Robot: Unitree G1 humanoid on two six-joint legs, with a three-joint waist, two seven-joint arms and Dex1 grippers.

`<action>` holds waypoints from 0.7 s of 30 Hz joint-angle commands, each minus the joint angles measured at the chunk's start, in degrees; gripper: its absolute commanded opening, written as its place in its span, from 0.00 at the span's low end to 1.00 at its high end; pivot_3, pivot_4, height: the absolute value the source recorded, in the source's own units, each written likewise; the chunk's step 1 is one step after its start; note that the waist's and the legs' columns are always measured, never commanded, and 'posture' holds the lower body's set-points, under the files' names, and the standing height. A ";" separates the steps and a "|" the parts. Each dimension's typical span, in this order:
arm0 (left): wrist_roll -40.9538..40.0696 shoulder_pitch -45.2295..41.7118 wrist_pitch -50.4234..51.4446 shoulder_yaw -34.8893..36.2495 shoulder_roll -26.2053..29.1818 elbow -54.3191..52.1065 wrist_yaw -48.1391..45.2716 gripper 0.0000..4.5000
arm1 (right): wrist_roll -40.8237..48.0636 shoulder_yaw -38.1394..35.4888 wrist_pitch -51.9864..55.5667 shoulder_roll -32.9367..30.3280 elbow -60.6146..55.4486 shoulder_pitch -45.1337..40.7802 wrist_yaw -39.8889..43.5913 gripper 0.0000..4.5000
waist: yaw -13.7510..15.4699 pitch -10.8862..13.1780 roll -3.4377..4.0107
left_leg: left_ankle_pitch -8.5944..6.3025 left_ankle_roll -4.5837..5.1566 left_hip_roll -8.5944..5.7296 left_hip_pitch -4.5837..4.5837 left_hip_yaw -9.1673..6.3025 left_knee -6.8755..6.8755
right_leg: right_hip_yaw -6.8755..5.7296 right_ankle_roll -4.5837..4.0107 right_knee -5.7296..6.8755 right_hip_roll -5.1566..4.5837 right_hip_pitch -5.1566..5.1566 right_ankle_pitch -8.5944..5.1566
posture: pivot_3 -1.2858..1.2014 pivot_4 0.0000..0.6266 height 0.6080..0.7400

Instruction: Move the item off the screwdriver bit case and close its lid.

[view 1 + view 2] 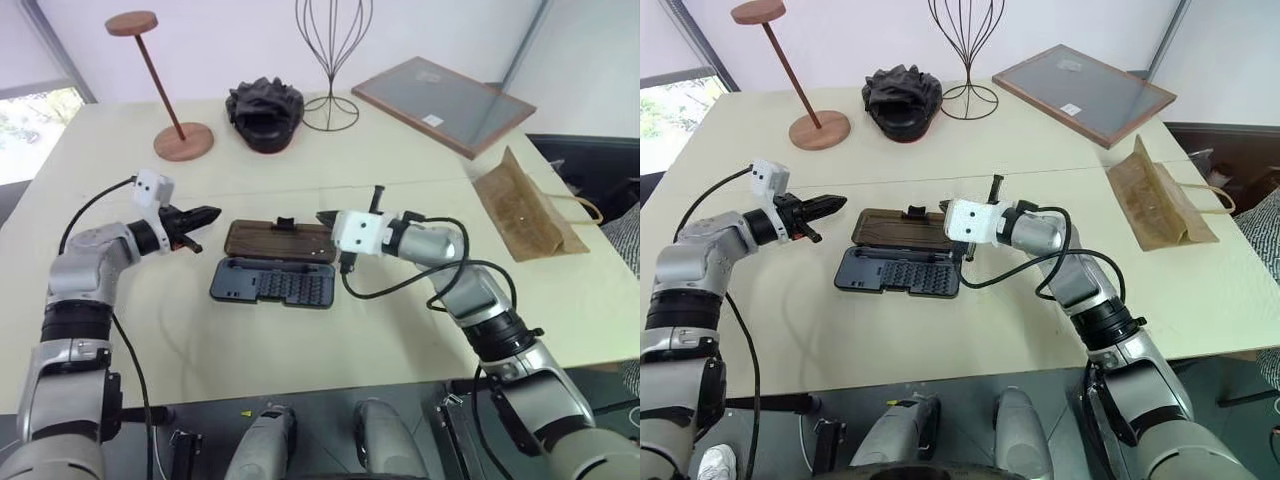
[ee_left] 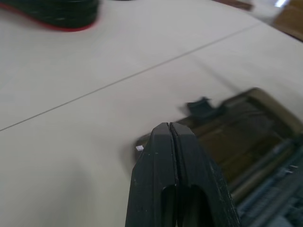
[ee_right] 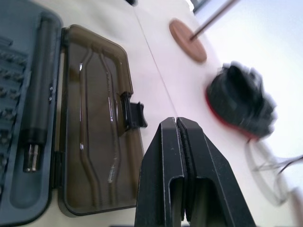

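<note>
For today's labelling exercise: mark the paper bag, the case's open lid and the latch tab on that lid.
paper bag [image 1: 522, 208], left eye view, middle of its flat brown face.
lid [image 1: 275, 241], left eye view, centre of the smoky brown panel.
latch tab [image 3: 134, 116], right wrist view, the black tab on the lid's outer edge.

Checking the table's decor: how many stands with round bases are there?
2: the wooden stand at the table's far left, and the wire stand beside the black sculpted object.

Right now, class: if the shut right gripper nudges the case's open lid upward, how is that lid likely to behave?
The lid would probably swing over on its hinge rather than slide, since it joins the screwdriver bit case. It looks thin, so likely light and slightly flexible. The right gripper sits beside its edge.
</note>
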 commanded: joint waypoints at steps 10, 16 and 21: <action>-3.53 16.03 8.72 -3.01 6.20 -21.77 -7.72 0.00 | 3.08 -2.53 7.14 5.08 24.34 -17.20 0.92 0.00 | 0.23 0.01 0.03 | 0.00 0.00 0.02 0.00 -0.03 -0.06 | 0.00 -0.06 0.00 0.01 -0.04 0.02 | 0.52 0.24 1.00; -2.12 18.52 7.00 -3.96 5.54 -21.75 -6.18 0.00 | 2.72 -2.53 4.63 6.84 36.40 -21.57 1.20 0.00 | 0.15 0.02 0.04 | 0.00 0.00 0.01 -0.01 -0.02 -0.06 | 0.00 -0.06 -0.01 -0.01 -0.04 0.03 | 0.52 0.24 1.00; -0.43 18.74 5.25 -4.82 4.59 -20.64 -5.08 0.00 | 2.04 -1.91 2.73 7.33 42.90 -24.29 2.81 0.00 | 0.01 0.03 0.05 | 0.00 0.00 0.01 0.00 -0.01 -0.09 | 0.00 -0.07 -0.01 0.00 -0.07 0.03 | 0.52 0.24 1.00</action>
